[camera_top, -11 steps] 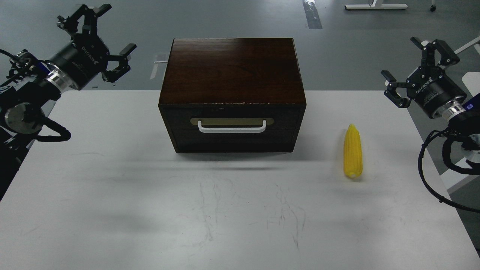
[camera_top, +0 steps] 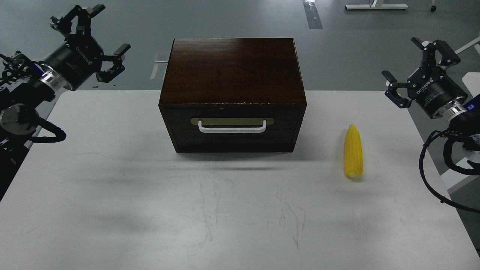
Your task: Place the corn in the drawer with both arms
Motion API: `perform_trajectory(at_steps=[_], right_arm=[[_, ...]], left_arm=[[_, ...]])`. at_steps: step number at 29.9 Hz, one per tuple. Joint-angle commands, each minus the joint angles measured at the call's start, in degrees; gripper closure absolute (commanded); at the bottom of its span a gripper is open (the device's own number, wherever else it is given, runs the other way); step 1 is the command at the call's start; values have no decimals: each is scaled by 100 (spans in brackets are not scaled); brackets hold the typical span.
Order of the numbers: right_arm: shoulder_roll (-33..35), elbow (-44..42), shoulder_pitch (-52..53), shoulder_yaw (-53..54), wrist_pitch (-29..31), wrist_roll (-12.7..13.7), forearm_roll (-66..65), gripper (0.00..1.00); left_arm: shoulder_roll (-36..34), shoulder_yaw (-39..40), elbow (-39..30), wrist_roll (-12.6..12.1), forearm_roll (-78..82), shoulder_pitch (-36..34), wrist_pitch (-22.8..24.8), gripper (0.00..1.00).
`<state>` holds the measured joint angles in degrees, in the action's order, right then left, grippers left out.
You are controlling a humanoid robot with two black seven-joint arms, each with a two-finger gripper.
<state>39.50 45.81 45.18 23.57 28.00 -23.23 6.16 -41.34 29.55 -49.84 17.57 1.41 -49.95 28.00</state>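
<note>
The yellow corn (camera_top: 353,152) lies on the white table (camera_top: 112,187), right of the box, pointed end away from me. The dark brown wooden box (camera_top: 232,71) stands at the table's middle back. Its drawer (camera_top: 232,129) is closed, with a white bar handle (camera_top: 232,127) facing me. My left gripper (camera_top: 92,35) is open and empty, raised over the table's far left corner, well left of the box. My right gripper (camera_top: 416,63) is open and empty, raised beyond the table's right edge, above and right of the corn.
Loose black cables (camera_top: 431,165) hang from my right arm beside the table's right edge. The grey floor (camera_top: 356,45) lies behind the table, with a white frame base (camera_top: 375,6) at the far back right.
</note>
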Motion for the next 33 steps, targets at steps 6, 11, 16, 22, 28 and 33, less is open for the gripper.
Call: perform_trajectory(at_steps=[6, 11, 16, 22, 28, 33], right_arm=[[23, 7, 0, 95, 0, 2, 0, 0], [31, -2, 9, 104, 0, 2, -9, 0], [40, -2, 9, 165, 0, 2, 0, 0], [137, 16, 0, 191, 0, -6, 0, 0], [146, 16, 0, 200, 0, -6, -9, 0], [146, 7, 0, 209, 0, -6, 0, 0]], left_arm=[[-76, 15, 343, -17, 709, -779, 0, 1], [-102, 68, -210, 352, 2414, -1165, 0, 1], [-111, 51, -1376, 598, 4388, -1674, 0, 1], [-23, 7, -2741, 818, 6852, -1904, 0, 1], [442, -554, -3428, 1043, 8831, -2184, 0, 1], [776, -2066, -3366, 1043, 10228, -3055, 0, 1]])
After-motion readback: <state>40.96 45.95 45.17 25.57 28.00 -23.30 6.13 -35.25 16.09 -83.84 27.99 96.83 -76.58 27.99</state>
